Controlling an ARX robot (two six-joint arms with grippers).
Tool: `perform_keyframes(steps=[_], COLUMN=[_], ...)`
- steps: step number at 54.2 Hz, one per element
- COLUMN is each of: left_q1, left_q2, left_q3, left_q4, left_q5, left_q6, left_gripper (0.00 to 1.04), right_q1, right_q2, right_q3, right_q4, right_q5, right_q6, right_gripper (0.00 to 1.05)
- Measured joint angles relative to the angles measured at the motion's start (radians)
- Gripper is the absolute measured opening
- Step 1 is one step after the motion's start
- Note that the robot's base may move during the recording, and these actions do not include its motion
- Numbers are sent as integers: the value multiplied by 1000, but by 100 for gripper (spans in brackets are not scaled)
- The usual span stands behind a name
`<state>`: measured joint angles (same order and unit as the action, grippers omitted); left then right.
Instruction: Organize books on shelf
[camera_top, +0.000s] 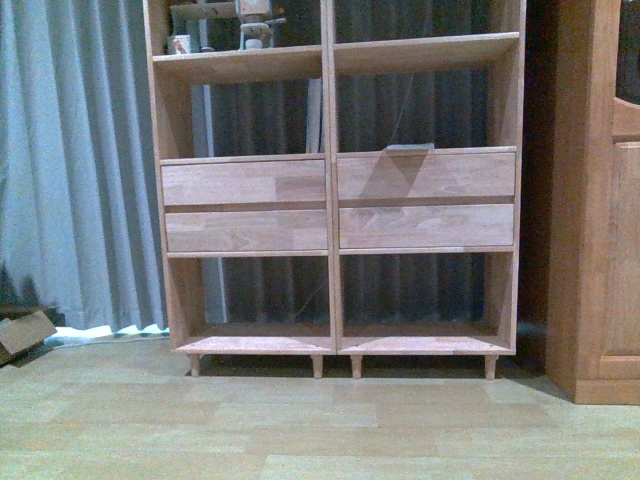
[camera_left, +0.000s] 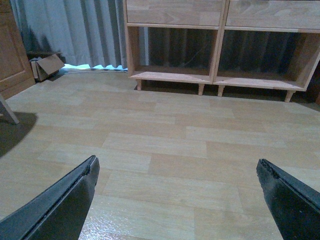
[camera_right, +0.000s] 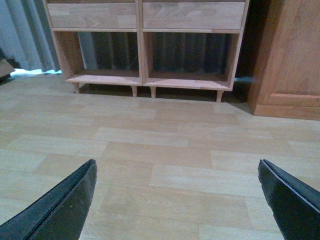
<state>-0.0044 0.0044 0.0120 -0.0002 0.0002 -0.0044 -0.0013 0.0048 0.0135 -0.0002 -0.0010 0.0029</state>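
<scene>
The wooden floor (camera_top: 320, 430) spreads out in front of the big light-wood shelf (camera_top: 330, 200). A grey curtain (camera_top: 80, 160) hangs behind the shelf and to its left. A darker wooden cabinet (camera_top: 600, 200) stands just beside the shelf on its right. The shelf stands on short legs, with four plain drawers (camera_top: 245, 183) in its middle. A cardboard box (camera_top: 22, 335) lies on the floor well to the left of the shelf, by the curtain. The left gripper (camera_left: 176, 162) hangs over the floor in front of the shelf, its jaws spread wide with nothing in them. The right gripper (camera_right: 176, 162) is the same, wide open and holding nothing. A thin pale thing (camera_top: 313, 115) stands up just left of the shelf's middle post, above the drawers. A flat grey thing (camera_top: 410, 148) lies above the right drawers. Both are too small to tell if they are books.
</scene>
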Motion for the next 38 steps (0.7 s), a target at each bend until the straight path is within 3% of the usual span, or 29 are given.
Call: perform_keyframes(steps=[38], left_q1=[0], left_q2=[0], left_q3=[0], left_q4=[0], left_q5=[0], left_q6=[0], left_gripper=[97], right_q1=[0], right_q2=[0], right_q3=[0], right_q4=[0], right_q5=[0], right_q6=[0], right_gripper=[98])
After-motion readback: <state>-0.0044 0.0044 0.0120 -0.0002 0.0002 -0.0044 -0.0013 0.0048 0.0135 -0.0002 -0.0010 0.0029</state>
